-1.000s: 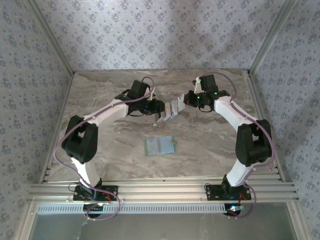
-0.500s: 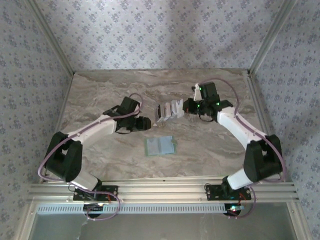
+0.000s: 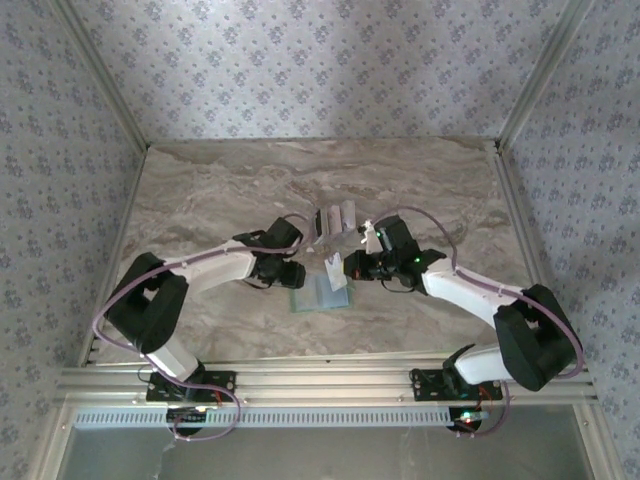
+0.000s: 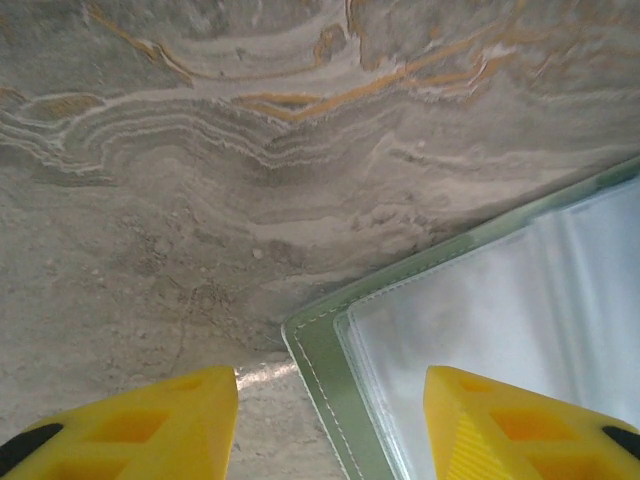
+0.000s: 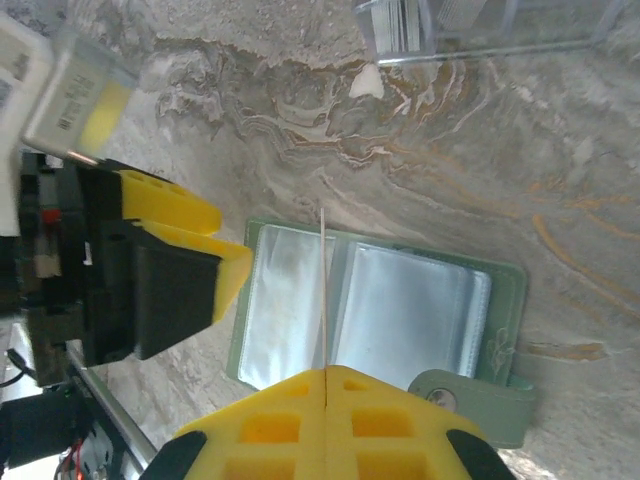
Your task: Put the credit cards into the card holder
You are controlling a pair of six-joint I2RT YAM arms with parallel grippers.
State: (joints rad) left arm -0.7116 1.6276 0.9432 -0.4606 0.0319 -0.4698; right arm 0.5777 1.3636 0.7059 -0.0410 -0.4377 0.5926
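The pale sage-green card holder [image 3: 318, 296] lies opened flat on the grey-veined marble table [image 3: 200, 190], close to its near edge and about midway between its left and right edges. Its clear plastic pockets face up and its snap tab [image 5: 470, 400] is folded out to one side, which leaves the pocket mouths reachable from above. The right gripper [image 5: 325, 385] has its yellow fingers pressed together on one thin pale credit card [image 5: 322, 290]. It holds the card on edge over the fold between the two pockets, so the right wrist view sees it as little more than a line. That upright carry looks chosen so a narrow edge can be steered into a slot rather than laid flat on top of the plastic. The left gripper [image 4: 330, 400] stands low at the holder's left side with its fingers apart and nothing clamped. One corner of the green rim [image 4: 320, 370] sits in the gap between them, though whether either finger touches the rim I cannot tell. Its place there reads as bracing — ready to pin or steady the light sleeve so it does not slide when the card pushes in. Beyond the holder, nearer the middle of the table, a small clear plastic stand [image 3: 335, 217] holds the remaining cards [image 5: 395, 25] upright, where they are easy to pinch one at a time. The card is not yet in a pocket. The likely trouble is its edge catching on the plastic lip, or the holder skating away — hence the second arm so near.
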